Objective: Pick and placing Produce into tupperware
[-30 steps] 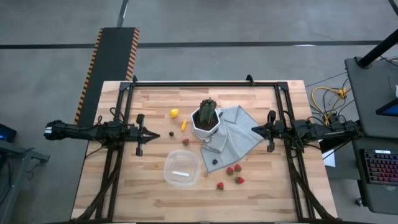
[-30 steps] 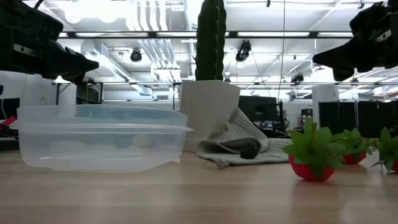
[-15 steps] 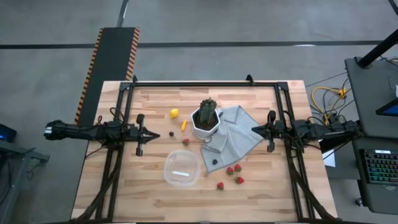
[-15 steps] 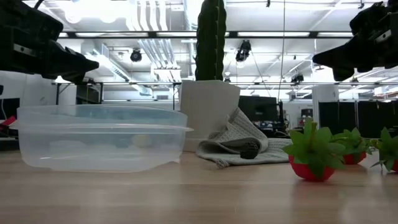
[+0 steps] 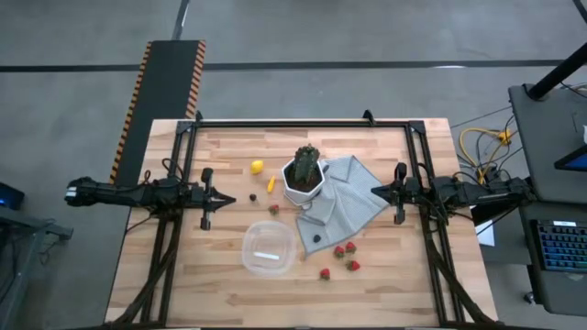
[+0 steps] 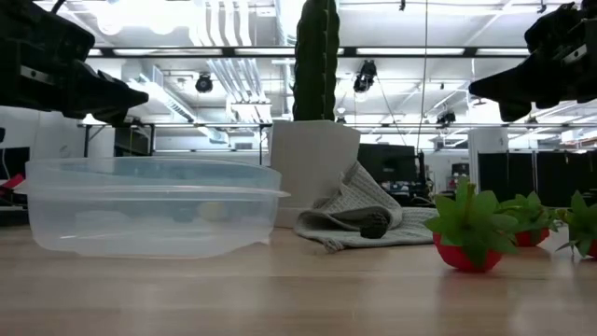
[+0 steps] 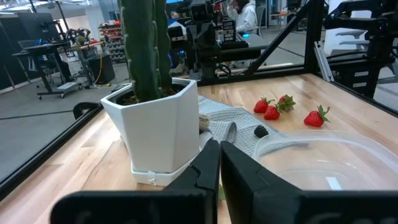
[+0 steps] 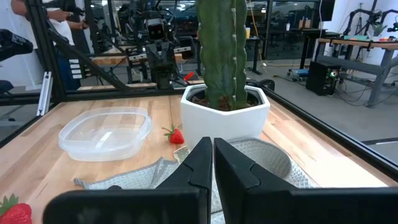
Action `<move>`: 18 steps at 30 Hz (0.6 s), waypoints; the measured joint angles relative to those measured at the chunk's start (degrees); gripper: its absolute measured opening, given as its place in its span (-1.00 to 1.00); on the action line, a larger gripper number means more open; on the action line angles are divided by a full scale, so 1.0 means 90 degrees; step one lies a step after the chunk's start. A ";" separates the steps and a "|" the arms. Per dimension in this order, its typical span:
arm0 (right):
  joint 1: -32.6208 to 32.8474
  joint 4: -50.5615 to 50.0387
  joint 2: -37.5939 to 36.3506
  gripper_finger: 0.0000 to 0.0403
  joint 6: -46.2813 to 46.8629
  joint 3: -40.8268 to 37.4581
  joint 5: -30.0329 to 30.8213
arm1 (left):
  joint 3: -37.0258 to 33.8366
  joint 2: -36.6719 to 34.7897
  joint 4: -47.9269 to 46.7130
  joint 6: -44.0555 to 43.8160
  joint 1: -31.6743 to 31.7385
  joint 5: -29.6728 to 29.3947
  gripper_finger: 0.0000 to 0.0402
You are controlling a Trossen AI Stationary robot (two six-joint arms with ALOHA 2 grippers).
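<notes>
Clear glossy plastic tupperware (image 5: 268, 247), woven grey cloth (image 5: 347, 197) and smooth white pot (image 5: 303, 186) on pale wooden table (image 5: 183, 275).

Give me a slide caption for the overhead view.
Both arms wait at the table's sides while strawberries and lemon lie outside the empty tupperware.

On the tabletop (image 5: 385, 284), the potted cactus (image 5: 304, 176) stands near the middle, with a cloth (image 5: 347, 206) spread just beside it on the right. The lemon (image 5: 257, 167) lies left of the pot. The tupperware (image 5: 269, 248) sits in front of the pot, empty. Four strawberries (image 5: 346, 257) lie right of the tupperware, near the cloth's front edge. A dark berry (image 5: 314, 237) rests on the cloth.
</notes>
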 joint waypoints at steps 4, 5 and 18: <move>0.0000 0.0000 0.0000 -0.96 0.0000 0.0000 -0.0002 | 0.0000 -0.0001 0.0000 0.0000 0.0000 0.0000 -1.00; 0.0000 0.0000 0.0000 -0.96 0.0000 0.0002 0.0000 | 0.0000 -0.0001 0.0000 0.0000 0.0000 0.0002 -1.00; 0.0000 0.0176 0.0000 -0.96 0.0273 0.0000 -0.0002 | 0.0000 -0.0001 0.0003 0.0000 0.0000 0.0001 -1.00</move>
